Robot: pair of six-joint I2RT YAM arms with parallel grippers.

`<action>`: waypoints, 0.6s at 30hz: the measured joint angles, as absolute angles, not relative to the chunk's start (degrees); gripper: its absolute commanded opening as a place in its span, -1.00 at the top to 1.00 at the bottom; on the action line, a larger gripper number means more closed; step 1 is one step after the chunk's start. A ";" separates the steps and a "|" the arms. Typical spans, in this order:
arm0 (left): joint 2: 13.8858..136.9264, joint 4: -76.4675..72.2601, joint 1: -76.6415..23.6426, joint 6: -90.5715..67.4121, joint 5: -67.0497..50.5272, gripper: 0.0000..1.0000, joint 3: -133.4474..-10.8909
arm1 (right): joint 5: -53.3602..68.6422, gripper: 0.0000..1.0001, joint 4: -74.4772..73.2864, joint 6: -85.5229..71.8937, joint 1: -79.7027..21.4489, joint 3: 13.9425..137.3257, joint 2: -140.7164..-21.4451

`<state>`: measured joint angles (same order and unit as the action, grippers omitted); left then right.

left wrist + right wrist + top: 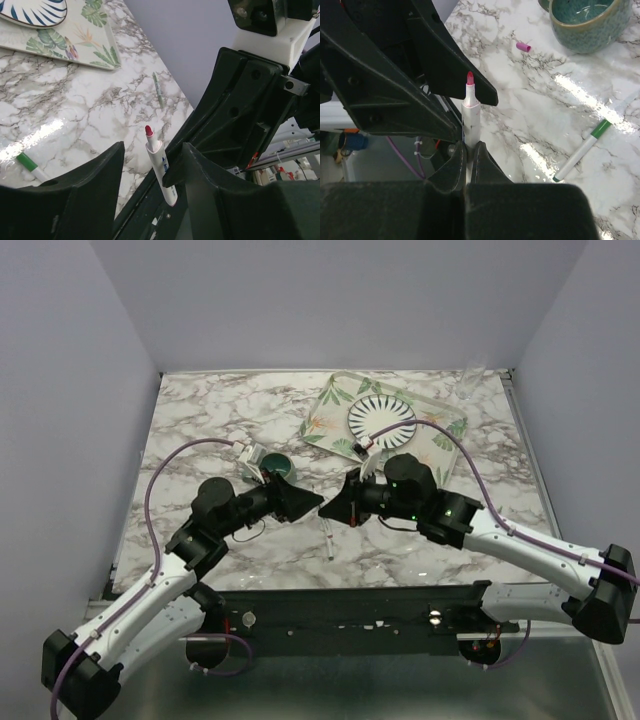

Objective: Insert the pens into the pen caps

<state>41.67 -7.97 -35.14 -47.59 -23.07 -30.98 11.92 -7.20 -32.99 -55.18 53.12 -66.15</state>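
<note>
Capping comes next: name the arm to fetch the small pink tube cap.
Left: the left gripper is open, while the right gripper is shut on the white red-tipped pen. The pink cap lies loose.

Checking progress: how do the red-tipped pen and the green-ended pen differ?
The red-tipped pen stands upright, clamped in the right end effector; the green-ended pen lies flat on the table, untouched. The red tip is bare; the green end looks capped. Both have slim white barrels.

A marble table (200, 420) holds a leafy tray (90, 47) beyond the right gripper (468, 150). Ahead of it sit a green cup (585, 20) and pink cap (523, 47); a white-and-green pen (582, 150) lies just beside.
</note>
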 measured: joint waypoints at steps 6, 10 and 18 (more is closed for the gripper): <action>42.61 -10.76 -35.46 -49.78 -24.73 0.91 -29.39 | 12.10 0.94 -6.74 -33.43 -55.44 53.04 -66.52; 42.85 -12.36 -35.64 -51.35 -25.45 1.00 -29.06 | 12.25 0.37 -6.04 -33.76 -55.44 52.84 -66.74; 42.19 -13.74 -35.75 -53.21 -26.92 1.00 -28.73 | 15.18 0.30 -0.97 -35.29 -55.57 47.35 -64.88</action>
<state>42.19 -13.74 -35.75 -53.21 -26.92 -28.73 15.18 -0.97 -35.29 -55.57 47.35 -64.88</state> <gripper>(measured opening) 0.031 0.367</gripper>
